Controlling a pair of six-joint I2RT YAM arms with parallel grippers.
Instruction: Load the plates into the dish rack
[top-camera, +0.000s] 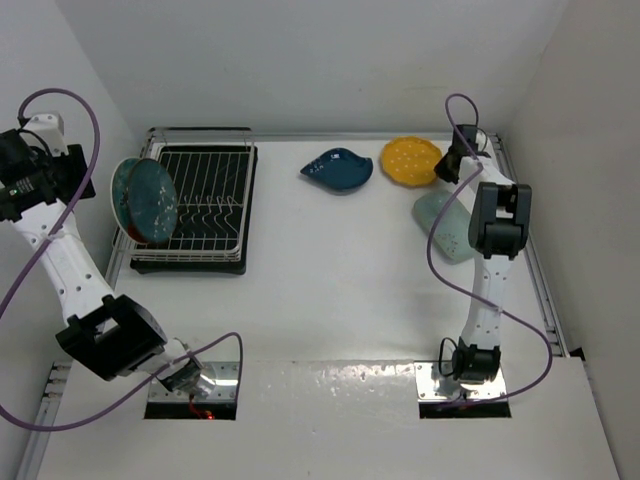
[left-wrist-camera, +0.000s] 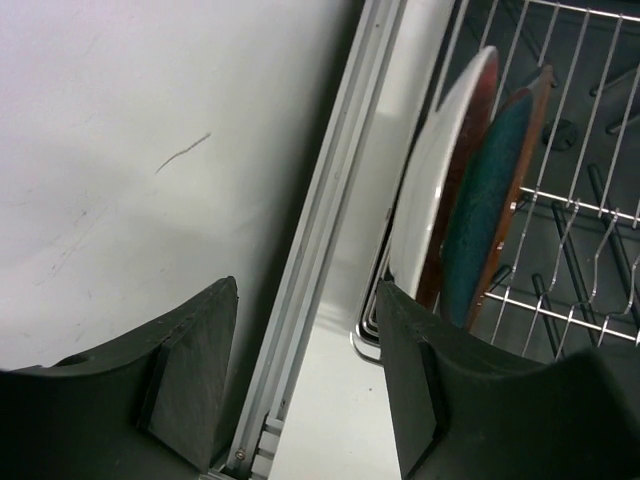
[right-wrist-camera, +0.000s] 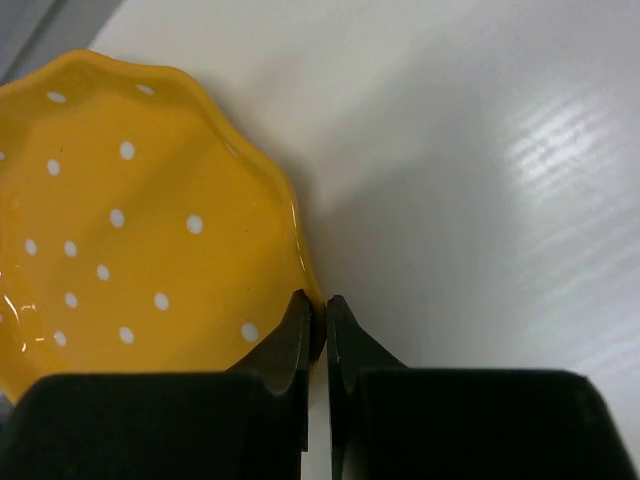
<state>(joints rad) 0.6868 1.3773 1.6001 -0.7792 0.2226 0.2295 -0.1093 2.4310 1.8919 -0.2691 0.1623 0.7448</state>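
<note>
Right wrist: right gripper (right-wrist-camera: 318, 308) clamped, seemingly pinching glossy scalloped yellow plate (right-wrist-camera: 130, 230) (white-dotted); left gripper (left-wrist-camera: 305, 305) parted, empty.

A white table (top-camera: 330, 300) stands between pale walls (top-camera: 300, 60).

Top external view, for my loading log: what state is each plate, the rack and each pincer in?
Dark teal plate, upright in rack.
White plate, upright beside it.
Blue leaf plate, flat on table.
Yellow plate, on table, rim pinched.
Mint plate, flat on table.
Dish rack, holding two plates.
Left pincer, open, empty.
Right pincer, shut on yellow plate.
</note>
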